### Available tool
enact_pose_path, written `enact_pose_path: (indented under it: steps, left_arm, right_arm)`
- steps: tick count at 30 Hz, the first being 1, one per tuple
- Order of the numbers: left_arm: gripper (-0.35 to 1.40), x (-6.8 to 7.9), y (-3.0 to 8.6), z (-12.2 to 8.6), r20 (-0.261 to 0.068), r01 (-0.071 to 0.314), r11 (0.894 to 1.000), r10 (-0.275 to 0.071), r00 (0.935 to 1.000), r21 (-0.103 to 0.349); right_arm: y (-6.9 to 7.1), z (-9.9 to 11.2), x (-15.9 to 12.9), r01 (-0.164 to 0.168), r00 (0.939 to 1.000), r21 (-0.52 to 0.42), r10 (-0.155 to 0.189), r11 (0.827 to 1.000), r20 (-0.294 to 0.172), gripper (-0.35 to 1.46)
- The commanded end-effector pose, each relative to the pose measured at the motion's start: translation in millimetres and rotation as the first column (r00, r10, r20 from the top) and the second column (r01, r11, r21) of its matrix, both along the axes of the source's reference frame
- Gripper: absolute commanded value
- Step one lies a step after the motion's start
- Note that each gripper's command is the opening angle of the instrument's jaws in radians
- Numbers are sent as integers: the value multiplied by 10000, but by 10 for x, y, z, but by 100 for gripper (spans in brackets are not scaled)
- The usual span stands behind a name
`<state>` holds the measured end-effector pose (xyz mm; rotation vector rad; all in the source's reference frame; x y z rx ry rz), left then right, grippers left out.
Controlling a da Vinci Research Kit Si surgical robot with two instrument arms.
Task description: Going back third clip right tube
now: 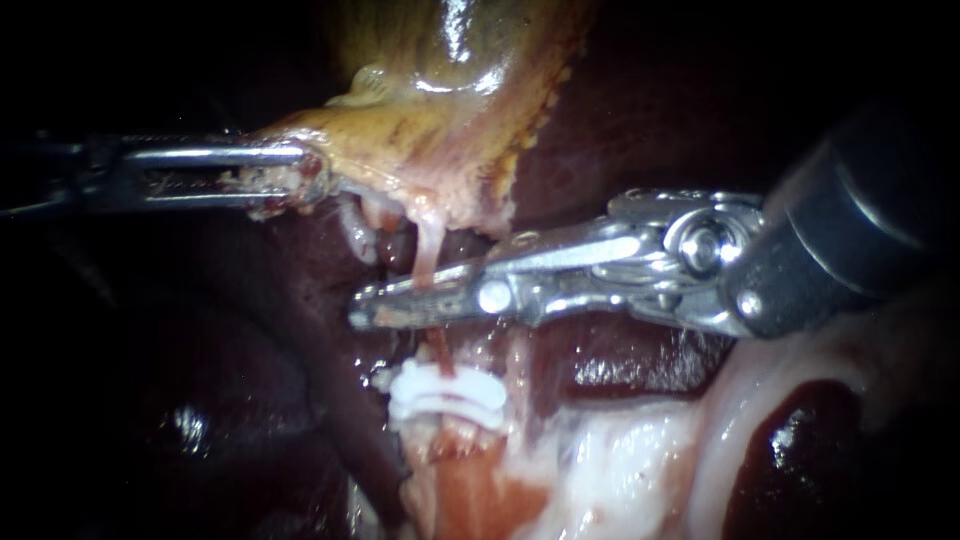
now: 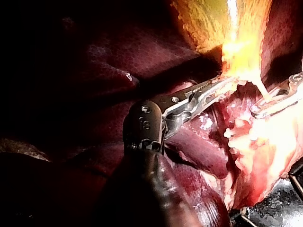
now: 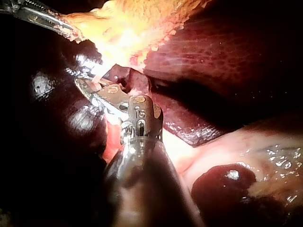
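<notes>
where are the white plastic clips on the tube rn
In the endoscope view, the white plastic clips sit just below centre, around the thin pink tube, directly beneath the tip of the right instrument.

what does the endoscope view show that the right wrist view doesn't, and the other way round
Only the endoscope view: white clips on the tube, just past where the right instrument crosses it. Only the right wrist view: a broad lit stretch of liver beside that instrument. Both: the left instrument, jaws shut on the edge of the gallbladder, and the right instrument's tip close under the gallbladder.
</notes>
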<state>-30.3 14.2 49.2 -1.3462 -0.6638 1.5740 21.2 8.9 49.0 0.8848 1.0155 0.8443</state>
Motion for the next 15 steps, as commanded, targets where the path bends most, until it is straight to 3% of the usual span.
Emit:
enact_pose_path:
  steps: [1, 3, 5, 7, 15]
  left_arm:
    - [-35, 0, 0, 0, -2, 2, 10000, -2, 10000, 2]
    - [-35, 0, 0, 0, -2, 2, 10000, -2, 10000, 2]
    - [-35, 0, 0, 0, -2, 2, 10000, -2, 10000, 2]
    - [-35, -1, 0, 0, -5, 6, 10000, -6, 10000, 0]
    - [-35, -1, -1, 1, -8, 8, 10000, -8, 10000, -6]
  right_arm:
    - [0, 2, 0, -21, 10000, 5, 21, 10000, -27, -35]
    - [0, 5, 1, -94, 9999, 10, 94, 10000, -118, -31]
    - [0, 12, 3, -140, 9998, -7, 140, 9999, -154, 8]
    - [-1, 22, 5, -172, 9997, -48, 171, 9998, -161, 29]
    - [-11, 73, 9, -258, 9996, -412, 252, 9988, -144, 49]
